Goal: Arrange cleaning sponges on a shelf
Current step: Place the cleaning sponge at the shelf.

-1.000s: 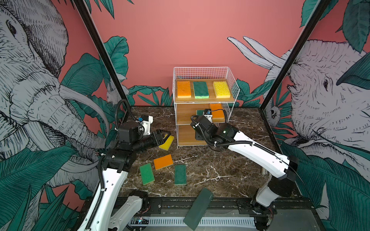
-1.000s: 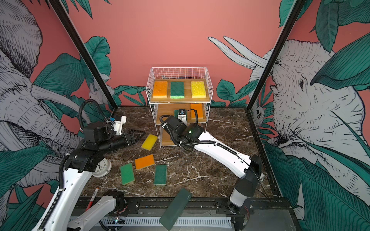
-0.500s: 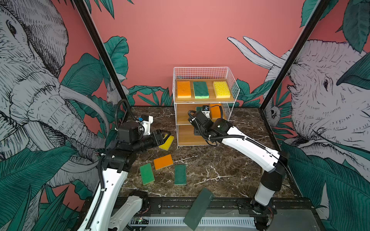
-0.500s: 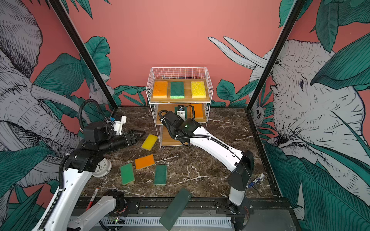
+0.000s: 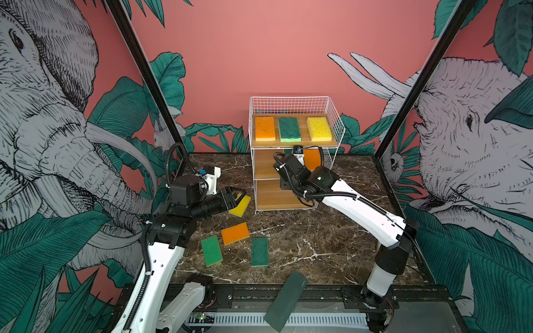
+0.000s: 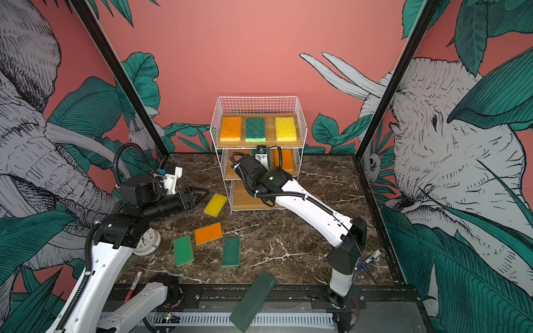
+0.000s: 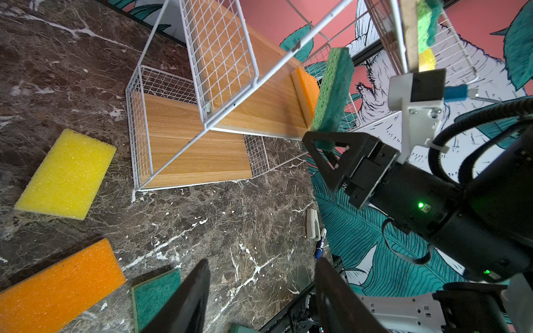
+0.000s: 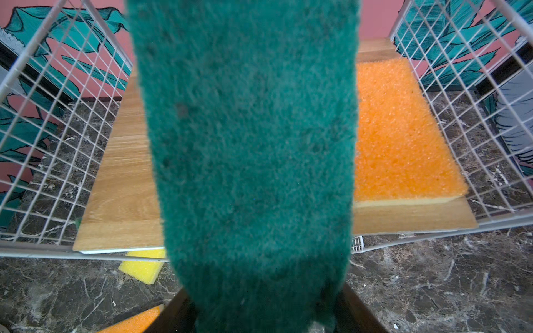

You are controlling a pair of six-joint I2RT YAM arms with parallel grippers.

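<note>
The white wire shelf point(image 5: 294, 150) stands at the back middle in both top views. Its top board holds an orange sponge point(image 5: 264, 128), a green sponge point(image 5: 289, 129) and a yellow sponge point(image 5: 319, 129) in a row. The right gripper point(image 7: 328, 145) squeezes a green sponge point(image 8: 248, 150) at the middle board, beside another orange sponge point(image 8: 401, 138). The left gripper point(image 6: 200, 196) hangs with its fingers apart and holds nothing, near a yellow sponge point(image 6: 215, 204) on the marble table point(image 5: 331, 245).
</note>
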